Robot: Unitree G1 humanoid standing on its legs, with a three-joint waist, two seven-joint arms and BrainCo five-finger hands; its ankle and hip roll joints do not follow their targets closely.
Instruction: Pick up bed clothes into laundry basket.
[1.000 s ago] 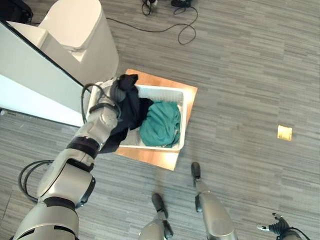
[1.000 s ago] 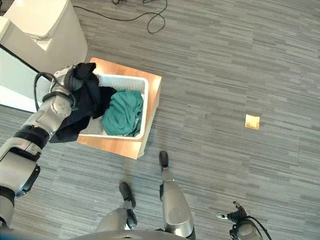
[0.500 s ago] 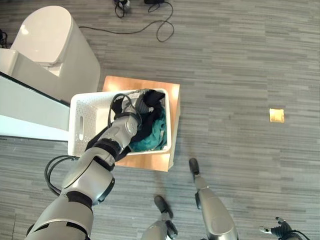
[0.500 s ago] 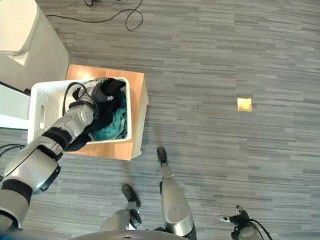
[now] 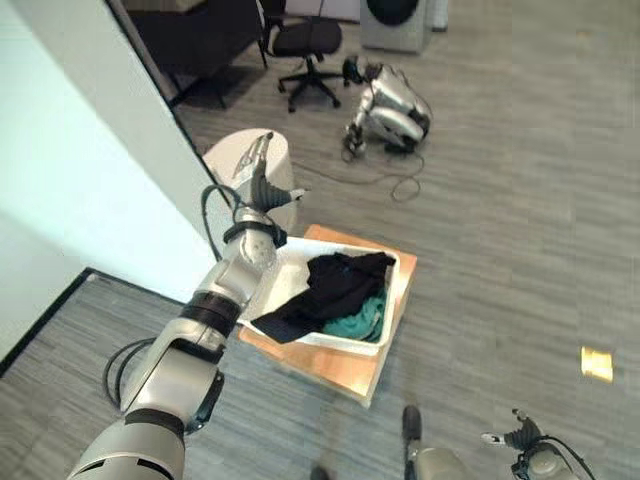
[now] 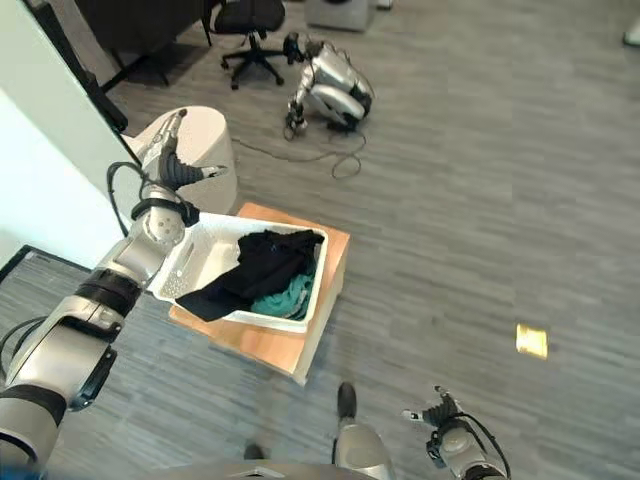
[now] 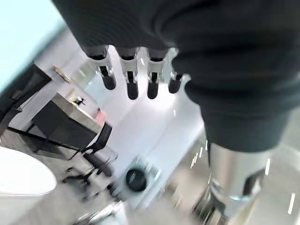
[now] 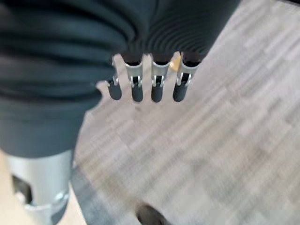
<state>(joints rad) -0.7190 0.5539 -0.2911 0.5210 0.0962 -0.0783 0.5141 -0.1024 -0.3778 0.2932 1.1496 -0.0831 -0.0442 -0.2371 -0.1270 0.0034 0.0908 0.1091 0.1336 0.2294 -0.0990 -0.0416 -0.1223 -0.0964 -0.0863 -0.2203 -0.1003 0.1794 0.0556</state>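
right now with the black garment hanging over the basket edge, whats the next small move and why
Probably bring the left robot hand, raised and open above the laundry basket, away, as it has let go of the black garment. Part of it trails over the near rim, while the teal garment lies inside. The right robot hand hangs open, well above the floor.

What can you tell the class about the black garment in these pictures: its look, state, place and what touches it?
The black garment is a soft, dark, crumpled cloth, lying loose and spread slantwise in the white laundry basket. One end droops over the basket's near rim; the other reaches the far corner. It lies on top of a teal garment, which shows beneath it. The left hand is raised above the basket, open, apart from the cloth.
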